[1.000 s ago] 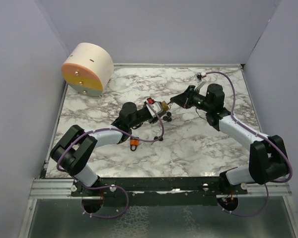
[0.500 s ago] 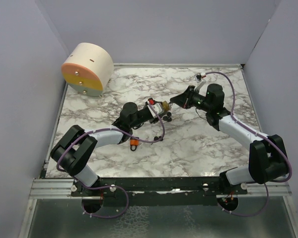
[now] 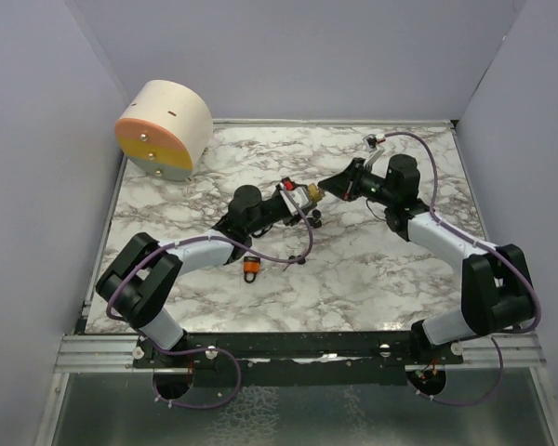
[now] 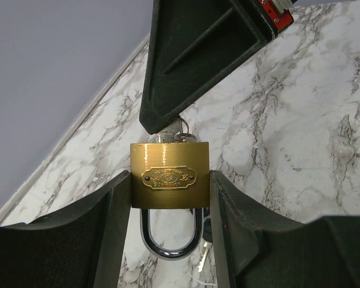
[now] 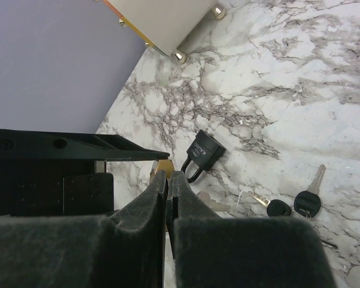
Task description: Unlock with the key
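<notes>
A brass padlock (image 4: 170,174) is clamped by its sides in my left gripper (image 4: 170,186), held above the marble table (image 3: 372,269). Its steel shackle (image 4: 170,240) points back toward the wrist and looks closed. The silver key (image 4: 171,128) sits at the keyhole end of the padlock, on a small ring. My right gripper (image 5: 168,177) is shut on that key, its black fingers (image 4: 186,66) coming in from the far side. From above, the padlock (image 3: 303,194) hangs between the left gripper (image 3: 293,199) and the right gripper (image 3: 326,186) near the table's middle.
A black padlock (image 5: 202,153) lies on the table below the grippers, with a silver key (image 5: 215,205) and two black-headed keys (image 5: 279,207) beside it. A small orange lock (image 3: 251,270) lies near the left forearm. A beige cylinder (image 3: 165,128) stands at the back left corner.
The left gripper and the brass padlock have shifted slightly toward the back of the table. The grips are unchanged.
</notes>
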Action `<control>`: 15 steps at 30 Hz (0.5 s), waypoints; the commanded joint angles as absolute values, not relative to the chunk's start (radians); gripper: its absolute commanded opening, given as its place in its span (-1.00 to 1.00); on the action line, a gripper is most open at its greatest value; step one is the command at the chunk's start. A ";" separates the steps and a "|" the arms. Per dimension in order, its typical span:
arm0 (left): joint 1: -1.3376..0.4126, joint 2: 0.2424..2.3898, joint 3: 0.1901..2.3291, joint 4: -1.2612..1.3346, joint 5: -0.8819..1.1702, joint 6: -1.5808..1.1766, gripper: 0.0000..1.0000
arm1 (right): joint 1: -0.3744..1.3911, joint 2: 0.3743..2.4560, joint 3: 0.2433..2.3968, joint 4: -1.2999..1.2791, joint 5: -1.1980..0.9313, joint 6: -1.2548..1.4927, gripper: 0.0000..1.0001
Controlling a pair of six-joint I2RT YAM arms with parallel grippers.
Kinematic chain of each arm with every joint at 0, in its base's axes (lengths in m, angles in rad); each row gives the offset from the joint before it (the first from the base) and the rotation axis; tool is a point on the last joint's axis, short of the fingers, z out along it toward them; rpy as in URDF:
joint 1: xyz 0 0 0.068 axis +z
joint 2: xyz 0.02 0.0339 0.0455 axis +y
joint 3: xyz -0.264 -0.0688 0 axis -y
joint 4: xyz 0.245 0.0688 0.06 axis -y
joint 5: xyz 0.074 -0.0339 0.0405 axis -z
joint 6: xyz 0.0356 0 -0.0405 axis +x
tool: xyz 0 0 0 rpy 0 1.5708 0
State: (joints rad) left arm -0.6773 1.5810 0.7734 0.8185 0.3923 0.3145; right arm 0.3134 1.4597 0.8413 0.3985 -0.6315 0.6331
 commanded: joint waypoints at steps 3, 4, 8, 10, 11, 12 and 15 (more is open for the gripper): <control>-0.705 1.581 0.889 0.982 0.409 0.345 -1.00 | 0.327 1.513 0.855 0.380 -0.722 0.657 -0.98; -0.708 1.584 0.894 0.983 0.405 0.347 -1.00 | 0.327 1.514 0.856 0.382 -0.724 0.658 -0.98; -0.712 1.591 0.905 0.985 0.383 0.346 -1.00 | 0.327 1.521 0.859 0.378 -0.726 0.660 -0.98; -0.716 1.593 0.910 0.985 0.357 0.339 -1.00 | 0.326 1.529 0.862 0.374 -0.727 0.661 -0.98; -0.719 1.594 0.913 0.985 0.340 0.335 -1.00 | 0.326 1.534 0.862 0.373 -0.728 0.663 -0.98; -0.722 1.594 0.912 0.985 0.326 0.332 -1.00 | 0.326 1.539 0.865 0.371 -0.730 0.667 -0.98; -0.737 1.587 0.906 0.985 0.260 0.332 -1.00 | 0.327 1.563 0.879 0.347 -0.731 0.678 -0.98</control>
